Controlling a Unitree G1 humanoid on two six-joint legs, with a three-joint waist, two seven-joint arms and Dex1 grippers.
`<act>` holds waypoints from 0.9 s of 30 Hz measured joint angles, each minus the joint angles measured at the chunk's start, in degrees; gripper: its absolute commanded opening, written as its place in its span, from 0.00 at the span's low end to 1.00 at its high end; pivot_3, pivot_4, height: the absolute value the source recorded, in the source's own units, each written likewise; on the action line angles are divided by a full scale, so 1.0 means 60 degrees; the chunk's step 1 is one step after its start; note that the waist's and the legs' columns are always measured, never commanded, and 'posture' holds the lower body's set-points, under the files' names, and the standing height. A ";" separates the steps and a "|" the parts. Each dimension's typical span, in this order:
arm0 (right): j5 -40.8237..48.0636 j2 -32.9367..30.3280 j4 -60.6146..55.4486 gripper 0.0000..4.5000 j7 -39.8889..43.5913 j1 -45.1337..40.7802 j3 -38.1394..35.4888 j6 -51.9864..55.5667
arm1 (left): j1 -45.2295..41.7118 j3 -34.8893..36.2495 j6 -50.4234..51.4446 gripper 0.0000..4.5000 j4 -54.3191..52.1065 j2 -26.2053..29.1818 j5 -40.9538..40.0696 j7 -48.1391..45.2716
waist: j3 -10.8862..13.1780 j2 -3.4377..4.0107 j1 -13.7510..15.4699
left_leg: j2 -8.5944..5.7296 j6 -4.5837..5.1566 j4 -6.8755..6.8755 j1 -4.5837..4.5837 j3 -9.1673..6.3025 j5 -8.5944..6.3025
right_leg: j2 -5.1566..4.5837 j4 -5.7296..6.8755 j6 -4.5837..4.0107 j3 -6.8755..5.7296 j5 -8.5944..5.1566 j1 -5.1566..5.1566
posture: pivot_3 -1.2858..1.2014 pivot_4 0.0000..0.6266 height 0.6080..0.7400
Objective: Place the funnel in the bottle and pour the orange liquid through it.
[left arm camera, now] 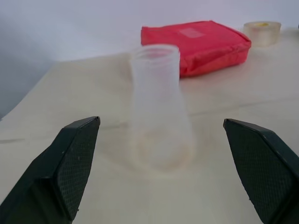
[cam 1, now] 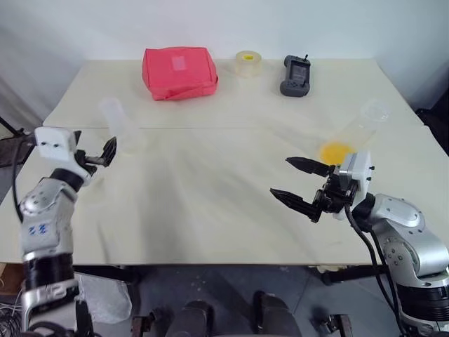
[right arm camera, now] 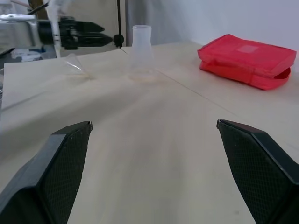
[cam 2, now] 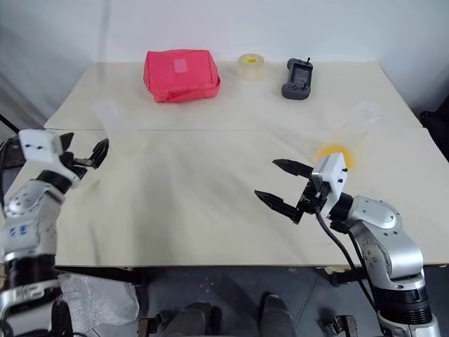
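Both grippers sit lowest in the head view: the right gripper (cam 1: 298, 184) reaches level over the table (cam 1: 210, 203), jaws wide and empty, and the left gripper (cam 1: 102, 156) hangs just beside the bottle (cam 1: 119, 126), equally wide, holding nothing. A clear flask with orange liquid (cam 1: 335, 150) stands behind the right gripper.

Seen from the left wrist, wide fingers (left arm camera: 70, 163) frame the bottle; it looks light, stiff and slippery, best gripped round its narrow neck.

From the right wrist, the funnel (right arm camera: 74, 63) rests rim-down beside the bottle, small and easily tipped.
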 measured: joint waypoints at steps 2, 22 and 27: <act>-0.0100 0.0055 -0.0021 1.00 -0.0020 0.0100 0.0060 -0.0090 | -0.0719 -0.0288 -0.0449 1.00 0.1086 -0.0023 0.0316 0.0069 | 0.0000 0.0000 -0.0025 | 0.0001 -0.0002 -0.0002 -0.0003 0.0000 -0.0002 | -0.0005 0.0002 0.0002 -0.0024 0.0001 -0.0006 | 0.52 0.24 1.00; -0.0113 0.0184 -0.0610 1.00 -0.0589 0.0906 -0.0020 -0.0165 | -0.4291 -0.0932 -0.3532 1.00 0.7536 -0.0043 0.1430 0.0664 | 0.0020 -0.0034 -0.0037 | -0.0003 -0.0011 0.0015 -0.0014 0.0002 -0.0008 | -0.0021 0.0006 0.0007 -0.0115 0.0004 -0.0007 | 0.52 0.24 1.00; -0.0180 0.0184 -0.0609 1.00 -0.0633 0.0857 -0.0020 -0.0187 | -0.4873 -0.0982 -0.3775 1.00 0.8241 -0.0087 0.1450 0.0798 | 0.0022 -0.0037 -0.0039 | -0.0006 -0.0011 0.0017 -0.0015 0.0003 -0.0008 | -0.0020 0.0010 0.0007 -0.0119 0.0004 -0.0007 | 0.52 0.24 1.00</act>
